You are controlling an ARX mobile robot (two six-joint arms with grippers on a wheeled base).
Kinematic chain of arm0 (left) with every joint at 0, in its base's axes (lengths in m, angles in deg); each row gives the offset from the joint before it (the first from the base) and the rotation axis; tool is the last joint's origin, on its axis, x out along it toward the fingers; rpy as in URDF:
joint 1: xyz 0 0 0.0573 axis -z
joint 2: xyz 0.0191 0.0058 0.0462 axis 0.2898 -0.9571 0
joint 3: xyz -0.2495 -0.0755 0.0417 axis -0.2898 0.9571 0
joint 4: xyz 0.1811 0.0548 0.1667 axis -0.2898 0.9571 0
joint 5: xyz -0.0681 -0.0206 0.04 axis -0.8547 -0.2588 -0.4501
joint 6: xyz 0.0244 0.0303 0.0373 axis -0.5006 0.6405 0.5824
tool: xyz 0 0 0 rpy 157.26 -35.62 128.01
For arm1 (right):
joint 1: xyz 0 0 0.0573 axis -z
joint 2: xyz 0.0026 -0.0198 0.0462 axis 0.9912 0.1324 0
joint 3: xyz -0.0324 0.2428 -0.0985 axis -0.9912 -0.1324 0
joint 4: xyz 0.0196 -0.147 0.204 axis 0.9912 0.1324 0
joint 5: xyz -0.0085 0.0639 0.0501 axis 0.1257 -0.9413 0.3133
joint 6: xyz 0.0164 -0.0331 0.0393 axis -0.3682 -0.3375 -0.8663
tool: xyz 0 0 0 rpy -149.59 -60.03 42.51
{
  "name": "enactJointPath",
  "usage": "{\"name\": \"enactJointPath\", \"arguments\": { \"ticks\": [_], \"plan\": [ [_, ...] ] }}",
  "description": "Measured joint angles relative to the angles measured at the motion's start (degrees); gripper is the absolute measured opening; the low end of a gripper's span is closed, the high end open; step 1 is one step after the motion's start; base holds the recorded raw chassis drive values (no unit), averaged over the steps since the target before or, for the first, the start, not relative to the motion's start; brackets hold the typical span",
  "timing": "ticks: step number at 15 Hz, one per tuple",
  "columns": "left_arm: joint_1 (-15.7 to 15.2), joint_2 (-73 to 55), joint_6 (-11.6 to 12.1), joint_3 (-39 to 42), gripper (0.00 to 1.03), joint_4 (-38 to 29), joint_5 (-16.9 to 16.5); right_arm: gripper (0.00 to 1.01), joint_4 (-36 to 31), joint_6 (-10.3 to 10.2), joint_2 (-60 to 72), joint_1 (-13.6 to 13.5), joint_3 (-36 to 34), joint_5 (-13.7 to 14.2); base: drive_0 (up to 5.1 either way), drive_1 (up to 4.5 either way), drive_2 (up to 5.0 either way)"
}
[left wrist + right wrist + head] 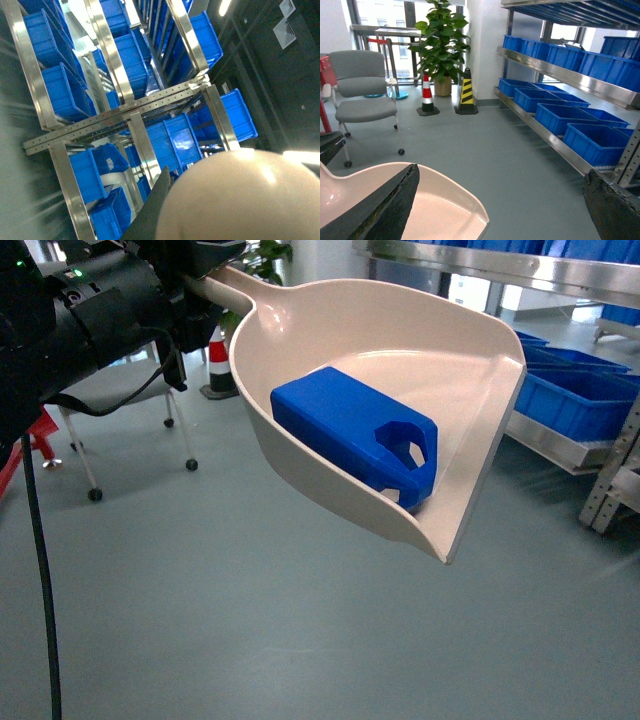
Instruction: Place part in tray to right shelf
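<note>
The tray, a pale beige scoop, hangs in the air with its open front edge pointing lower right. Inside it lies the part, a solid blue jerrycan-shaped block with its handle hole toward the front edge. My left gripper is shut on the tray's handle at upper left. In the left wrist view one dark finger shows beside the tray's rounded back. My right gripper stands open, higher than the left one, with the tray's corner by its left finger. The right shelf is at right.
The steel shelf rails bear blue crates along the right wall. A grey chair, two traffic cones and a potted plant stand at the back. Grey floor lies between the tray and the shelf.
</note>
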Motion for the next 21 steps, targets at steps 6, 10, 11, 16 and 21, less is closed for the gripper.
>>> {"name": "enactJointPath", "arguments": {
  "ticks": [6, 10, 11, 16, 21],
  "plan": [
    [0.0, 0.0, -0.02, 0.0, 0.12, 0.02, 0.0, 0.98, -0.02, 0.0, 0.0, 0.0, 0.0, 0.0, -1.6, -1.62, -1.6],
    [0.0, 0.0, -0.02, 0.0, 0.12, 0.0, 0.0, 0.98, 0.0, 0.0, 0.0, 0.0, -0.02, 0.0, -1.6, -1.57, -1.6],
    [-0.02, 0.0, -0.02, 0.0, 0.12, 0.02, 0.02, 0.98, -0.02, 0.0, 0.0, 0.0, -0.02, 0.0, -1.6, -1.57, -1.6],
    [0.0, 0.0, -0.02, 0.0, 0.12, 0.04, 0.0, 0.98, 0.0, 0.0, 0.0, 0.0, 0.0, 0.0, -1.6, -1.57, -1.6],
    [-0.09, 0.0, -0.02, 0.0, 0.12, 0.02, 0.02, 0.98, -0.02, 0.0, 0.0, 0.0, 0.0, 0.0, -1.8, -1.76, -1.8]
  ]
}}
